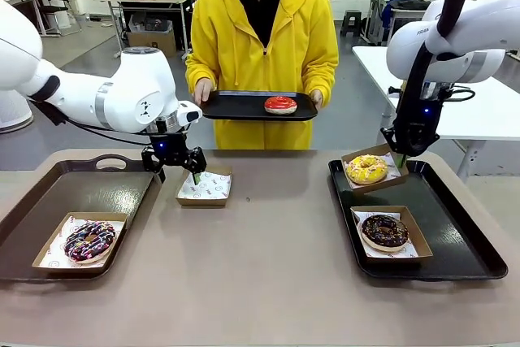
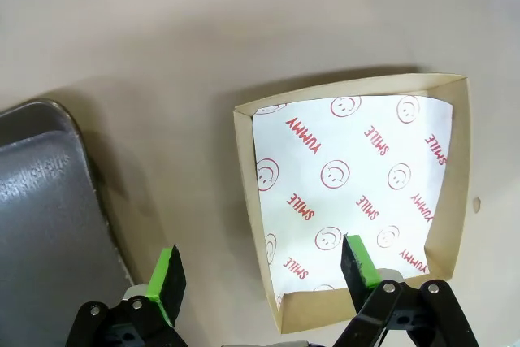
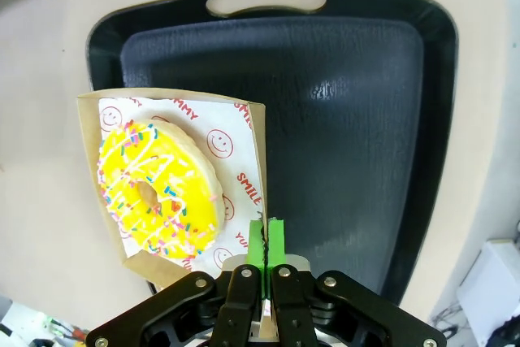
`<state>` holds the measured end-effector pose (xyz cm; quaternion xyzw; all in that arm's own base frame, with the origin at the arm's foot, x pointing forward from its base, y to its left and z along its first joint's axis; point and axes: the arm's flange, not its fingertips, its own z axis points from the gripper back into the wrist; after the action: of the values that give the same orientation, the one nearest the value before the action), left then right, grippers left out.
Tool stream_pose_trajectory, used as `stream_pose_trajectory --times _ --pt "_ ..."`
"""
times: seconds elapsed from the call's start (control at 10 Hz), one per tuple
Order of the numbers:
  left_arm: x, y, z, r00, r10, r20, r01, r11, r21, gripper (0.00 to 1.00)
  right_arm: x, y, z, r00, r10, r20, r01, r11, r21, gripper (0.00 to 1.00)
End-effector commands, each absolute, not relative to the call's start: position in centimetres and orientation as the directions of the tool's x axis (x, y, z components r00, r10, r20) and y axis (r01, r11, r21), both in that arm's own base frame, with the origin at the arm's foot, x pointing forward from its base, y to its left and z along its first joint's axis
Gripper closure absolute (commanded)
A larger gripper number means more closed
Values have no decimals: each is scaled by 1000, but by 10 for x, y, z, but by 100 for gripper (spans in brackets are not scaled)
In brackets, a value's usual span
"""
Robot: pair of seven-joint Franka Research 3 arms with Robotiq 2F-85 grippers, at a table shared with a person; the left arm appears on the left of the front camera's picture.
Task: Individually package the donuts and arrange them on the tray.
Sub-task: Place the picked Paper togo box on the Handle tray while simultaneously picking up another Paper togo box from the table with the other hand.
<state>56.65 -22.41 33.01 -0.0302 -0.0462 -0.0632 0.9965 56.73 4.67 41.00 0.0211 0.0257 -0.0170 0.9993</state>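
The yellow-iced donut [image 1: 366, 169] [image 3: 158, 188] lies in a paper-lined box [image 3: 244, 119] that is tilted over the far left corner of the right tray [image 1: 455, 225] [image 3: 349, 119]. My right gripper [image 1: 400, 158] [image 3: 266, 237] is shut on that box's edge. My left gripper [image 1: 177, 171] [image 2: 262, 266] is open and straddles the left wall of an empty lined box [image 1: 204, 188] [image 2: 357, 193]. The chocolate donut [image 1: 384, 232] sits boxed on the right tray. The dark drizzled donut [image 1: 89, 240] sits boxed on the left tray [image 1: 97, 188]. The red-glazed donut [image 1: 280, 104] lies on a black tray [image 1: 236, 106] in a person's hands.
The person in a yellow hoodie [image 1: 260, 46] stands at the far edge, holding the black tray above it. The left tray's rim [image 2: 49, 201] lies close beside my left gripper. Bare tabletop [image 1: 276, 258] stretches between the two trays.
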Motion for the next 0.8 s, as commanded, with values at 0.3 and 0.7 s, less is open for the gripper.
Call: stream_pose_trajectory --times 0.3,0.7 --pt "575 -238 331 993 -92 76 92 996 -2 0 579 46 408 996 -50 -70 51 999 15 99" --pt "580 -235 327 995 -76 67 76 997 -6 0 586 44 400 996 -49 -79 52 998 38 99"
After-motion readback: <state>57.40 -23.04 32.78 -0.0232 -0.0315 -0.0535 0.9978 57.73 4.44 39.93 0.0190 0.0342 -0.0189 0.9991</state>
